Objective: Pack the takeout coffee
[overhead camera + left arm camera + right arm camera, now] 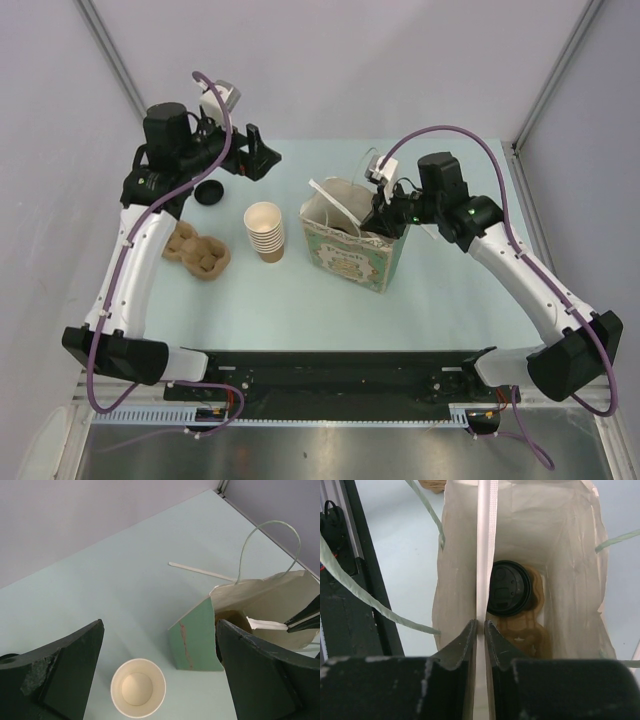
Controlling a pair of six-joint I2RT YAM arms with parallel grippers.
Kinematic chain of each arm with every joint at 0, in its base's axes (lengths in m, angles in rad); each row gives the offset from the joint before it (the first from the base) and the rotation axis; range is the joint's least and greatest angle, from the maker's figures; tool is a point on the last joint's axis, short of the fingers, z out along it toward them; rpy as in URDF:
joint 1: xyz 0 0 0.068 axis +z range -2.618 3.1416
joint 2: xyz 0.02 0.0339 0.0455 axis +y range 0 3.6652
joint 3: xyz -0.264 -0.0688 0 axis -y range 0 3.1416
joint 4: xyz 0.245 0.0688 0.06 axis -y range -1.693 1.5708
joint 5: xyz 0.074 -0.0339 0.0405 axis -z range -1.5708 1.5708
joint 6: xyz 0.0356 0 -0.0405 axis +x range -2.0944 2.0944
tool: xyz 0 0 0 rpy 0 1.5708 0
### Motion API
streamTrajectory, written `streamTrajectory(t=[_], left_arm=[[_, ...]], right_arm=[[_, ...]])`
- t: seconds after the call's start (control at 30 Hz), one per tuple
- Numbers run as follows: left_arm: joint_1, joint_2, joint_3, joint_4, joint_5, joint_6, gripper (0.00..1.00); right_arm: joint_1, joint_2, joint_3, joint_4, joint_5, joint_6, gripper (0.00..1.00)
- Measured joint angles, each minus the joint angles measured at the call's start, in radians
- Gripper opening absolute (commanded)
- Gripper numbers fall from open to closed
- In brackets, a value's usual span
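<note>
Right tool point(480, 625) is mine, fingers pinched on a white wrapped straw point(486, 540) that runs straight ahead of the tips, across the open mouth of the paper bag point(565, 555). Takeout coffee point(507, 587) sits upright at the bottom of the bag, below and just ahead of that tool, black lid on, seated in a brown pulp carrier point(527, 635). My left tool point(160, 625) is spread wide with nothing in it, hanging above the counter point(125, 570). Stack of lidless cups point(137, 687) stands below it, between the fingers. Bag is by its right finger.
</note>
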Motion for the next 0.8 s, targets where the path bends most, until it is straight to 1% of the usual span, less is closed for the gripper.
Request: streamTrajectory(t=[0.1,0.13,0.2,0.23,0.37,0.4,0.47,0.5,0.57,0.6,0.7,0.8], left_arm=[[0.007,0.005,0.01,-0.009,-0.001,0.003,0.99],[0.008,0.007,0.013,-0.01,-0.001,0.004,0.99],[0.012,0.016,0.023,-0.012,-0.001,0.01,0.99],[0.014,0.02,0.026,-0.014,-0.001,0.01,0.99],[0.023,0.038,0.038,-0.024,0.0,0.011,0.99],[0.024,0.042,0.041,-0.026,0.0,0.016,0.99],[0.026,0.05,0.048,-0.035,0.0,0.017,1.0],[0.027,0.054,0.052,-0.039,0.0,0.018,1.0],[0.029,0.065,0.068,-0.054,0.0,0.018,1.0],[0.029,0.071,0.078,-0.062,0.001,0.018,1.0],[0.034,0.094,0.122,-0.101,0.002,0.019,0.99],[0.055,0.136,0.206,-0.143,0.003,0.02,1.0]], right_arm=[[0.0,-0.001,0.0,-0.005,0.008,-0.003,0.29],[0.0,-0.002,0.0,-0.005,0.011,-0.003,0.37],[0.0,-0.009,0.0,-0.008,0.02,-0.001,0.42],[0.0,-0.014,0.0,-0.01,0.026,0.0,0.47],[0.0,-0.049,0.0,-0.01,0.045,0.009,0.59],[0.0,-0.061,0.0,-0.009,0.051,0.017,0.63],[0.0,-0.085,0.0,0.005,0.067,0.034,0.68],[0.0,-0.095,0.0,0.019,0.076,0.048,0.73],[0.0,-0.111,0.0,0.043,0.096,0.071,0.8],[-0.001,-0.118,0.003,0.055,0.109,0.082,0.86],[-0.005,-0.122,0.03,0.088,0.147,0.114,0.95],[-0.025,-0.122,0.077,0.114,0.185,0.146,1.0]])
